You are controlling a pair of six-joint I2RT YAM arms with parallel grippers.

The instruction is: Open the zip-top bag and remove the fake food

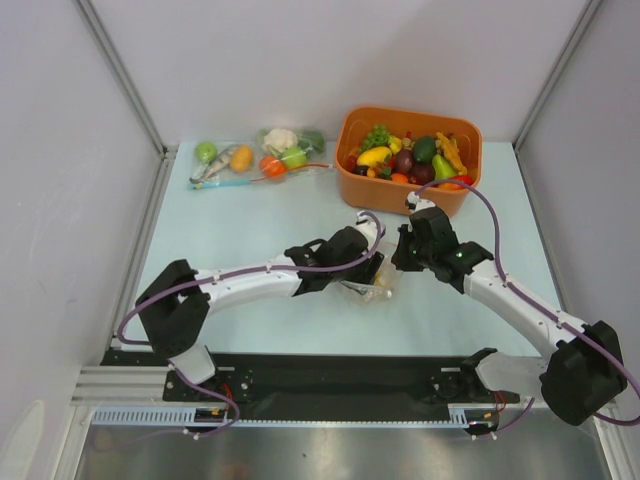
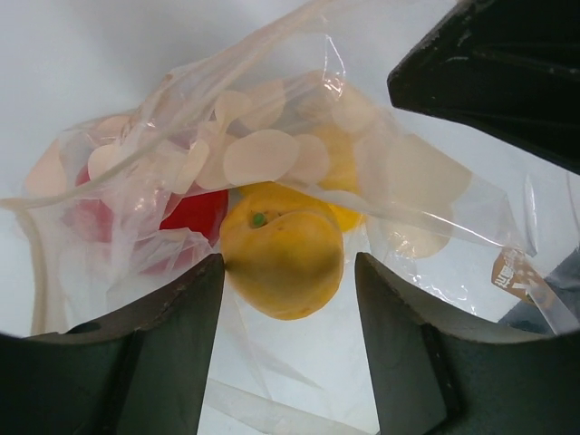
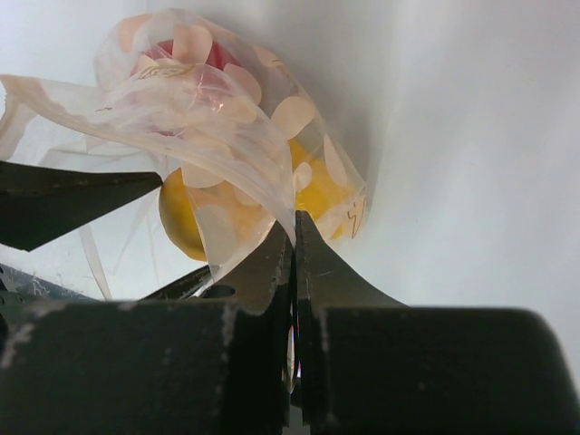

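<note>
- Location: the zip-top bag [image 1: 378, 287] lies on the table [image 1: 250, 215], on the arm-base side of the orange basket [image 1: 410, 160], near it but apart from it. Both arms meet over the bag.
- Right end effector [image 3: 294, 237]: fingers pressed together, pinching a fold of the bag film. This pinch is the anchor for the extraction and should not be released during the pull.
- Left end effector [image 2: 290, 272]: fingers spread, one on each side of a yellow fruit [image 2: 285, 263] that sits at what appears to be the bag mouth. No film seems to cover it.
- Step in hand, as judged: grasp this fruit and withdraw it.
- Close across the widest part of the fruit. The surface is glossy and rounded, so an off-centre grip may let it slip out.
- Loose film lies beside and under the fingers. Confirm that none is trapped before pulling, or the bag will follow.
- Pull directly away from the right-hand pinch so that the film stays taut.
- Contents left: the red fruit [image 2: 195, 213] and the second yellow fruit [image 3: 319, 192] lie deeper in the bag, behind film.
</note>
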